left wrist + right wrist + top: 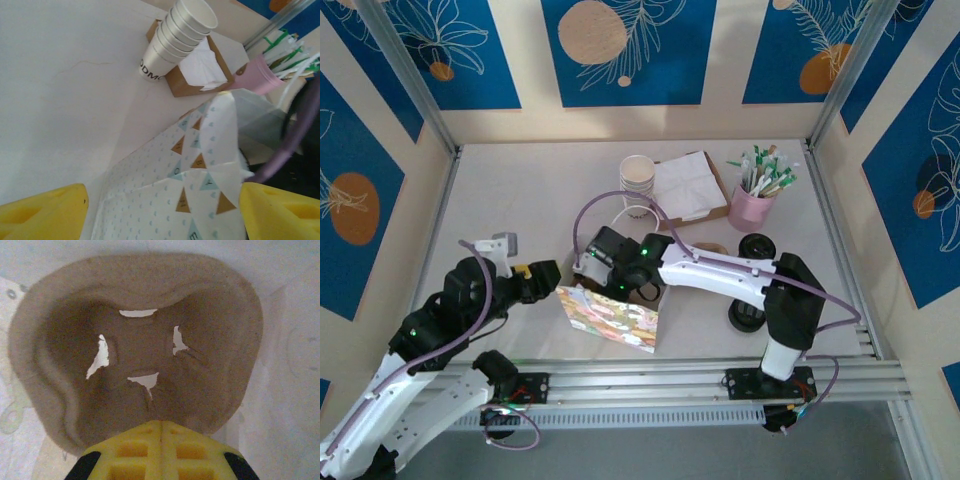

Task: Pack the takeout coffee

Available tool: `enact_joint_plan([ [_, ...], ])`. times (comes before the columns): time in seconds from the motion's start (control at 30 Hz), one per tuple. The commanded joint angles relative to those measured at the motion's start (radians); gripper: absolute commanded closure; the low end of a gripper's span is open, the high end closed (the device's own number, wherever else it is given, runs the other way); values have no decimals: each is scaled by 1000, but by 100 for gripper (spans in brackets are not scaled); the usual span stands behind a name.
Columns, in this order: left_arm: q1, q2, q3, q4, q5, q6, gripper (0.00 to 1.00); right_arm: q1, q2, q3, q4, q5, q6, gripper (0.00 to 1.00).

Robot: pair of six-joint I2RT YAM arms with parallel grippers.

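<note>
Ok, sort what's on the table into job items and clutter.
Job: paper bag, pulp cup carrier, paper cup stack, black lids.
Likely idle: napkin box, pink stirrer cup, grey object.

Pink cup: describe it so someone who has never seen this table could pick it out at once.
Go to the table's far right corner, by the metal post. The pink cup stands there, right of the white napkins and the stack of paper cups, behind a black lid. It is the only pink thing, bristling with green-and-white sticks.
</note>
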Motion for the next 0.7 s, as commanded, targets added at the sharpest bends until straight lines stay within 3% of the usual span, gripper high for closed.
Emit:
enact_joint_plan([
  [0.0,11,11,47,-10,43,39,21,-1,62,4,-20,24,0,100],
  [0.3,10,32,54,-12,56,45,21,0,104,-21,-11,53,5,100],
  [0.67,11,36,52,-2,63,42,21,-2,18,-3,23,13,15,100],
])
